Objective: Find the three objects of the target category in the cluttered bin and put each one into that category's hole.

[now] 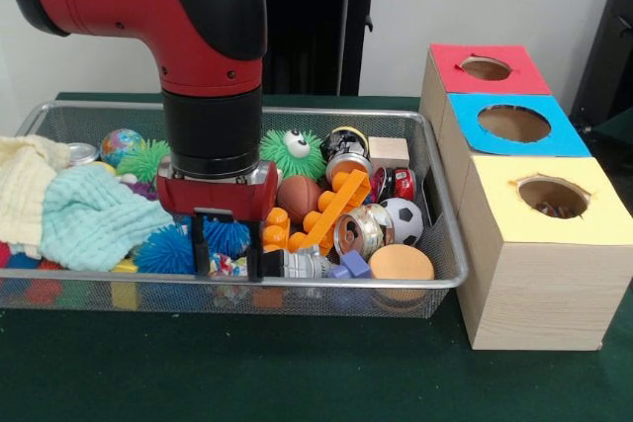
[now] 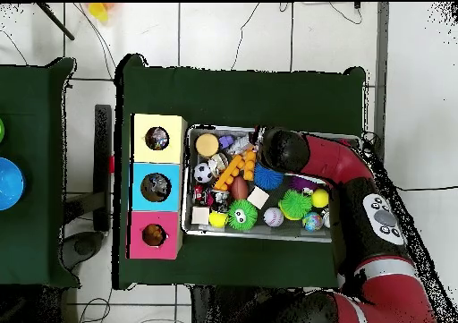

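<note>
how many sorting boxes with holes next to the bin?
3, in a row beside the wire bin: yellow-topped box nearest the camera, blue-topped box in the middle, red-topped box farthest. Overhead view shows no others.

You have the bin (image 1: 435, 279) on the tabletop (image 1: 297, 373), with 3 holed boxes (image 1: 539, 244) in a row just to its right. Inside, cloths (image 1: 69, 210) lie left, a soccer ball (image 1: 403, 218) right, and the claw (image 1: 226, 248) hangs at the bin's near side.

Wire-mesh metal bin (image 1: 435, 279), matt wooden boxes (image 1: 539, 294), soft cloth towels (image 1: 89, 219)
</note>
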Available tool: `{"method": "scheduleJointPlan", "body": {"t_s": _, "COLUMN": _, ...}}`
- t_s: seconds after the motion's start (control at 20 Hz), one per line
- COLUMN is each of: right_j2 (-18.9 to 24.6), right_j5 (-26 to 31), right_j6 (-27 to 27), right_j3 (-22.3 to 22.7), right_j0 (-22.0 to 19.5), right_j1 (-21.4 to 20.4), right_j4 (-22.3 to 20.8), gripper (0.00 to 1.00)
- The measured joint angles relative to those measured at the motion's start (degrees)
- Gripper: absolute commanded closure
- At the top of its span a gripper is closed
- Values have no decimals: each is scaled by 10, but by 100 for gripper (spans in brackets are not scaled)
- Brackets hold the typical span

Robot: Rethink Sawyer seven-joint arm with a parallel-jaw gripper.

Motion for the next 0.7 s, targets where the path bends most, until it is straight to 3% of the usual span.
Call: {"method": "scheduleJointPlan", "body": {"t_s": 0.7, "right_j2": 0, "right_j5": 7, "right_j6": 0, "right_j3": -3, "right_j0": 0, "right_j1": 0, "right_j4": 0, "gripper": 100}}
